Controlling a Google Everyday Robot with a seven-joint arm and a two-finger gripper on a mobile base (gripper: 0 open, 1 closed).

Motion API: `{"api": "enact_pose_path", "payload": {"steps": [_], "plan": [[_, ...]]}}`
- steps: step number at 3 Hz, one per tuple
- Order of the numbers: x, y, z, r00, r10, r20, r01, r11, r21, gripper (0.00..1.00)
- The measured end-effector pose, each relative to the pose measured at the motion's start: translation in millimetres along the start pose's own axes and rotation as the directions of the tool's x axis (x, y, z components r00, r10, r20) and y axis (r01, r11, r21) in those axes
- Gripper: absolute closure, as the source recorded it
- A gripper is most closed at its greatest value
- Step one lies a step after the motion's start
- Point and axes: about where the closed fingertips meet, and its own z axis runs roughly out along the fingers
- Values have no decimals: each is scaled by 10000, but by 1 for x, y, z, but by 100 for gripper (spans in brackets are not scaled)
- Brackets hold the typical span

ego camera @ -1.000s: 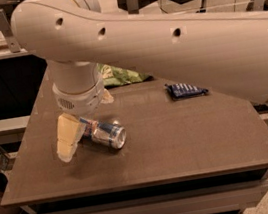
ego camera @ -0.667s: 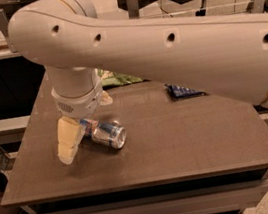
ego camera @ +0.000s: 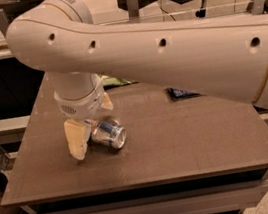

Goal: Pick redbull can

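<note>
Left of centre on the desk [ego camera: 190, 140], the robot's hand [ego camera: 93, 128] sits over the redbull can [ego camera: 109, 133], which lies on its side.
It does not grip yet; best to squeeze across the can's middle, then lift straight.

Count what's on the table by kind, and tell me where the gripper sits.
Drink can: 1, lying on its side
Dark blue wrapper: 1, partly hidden
Green bag: 1, mostly hidden
Total: 3
Gripper: low over the table, open, right at the can.
</note>
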Motion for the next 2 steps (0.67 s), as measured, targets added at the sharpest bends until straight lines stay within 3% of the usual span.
{"api": "enact_pose_path", "payload": {"steps": [2], "plan": [[-1, 1, 0, 10000, -7, 60, 7, 10000, 9, 61]]}}
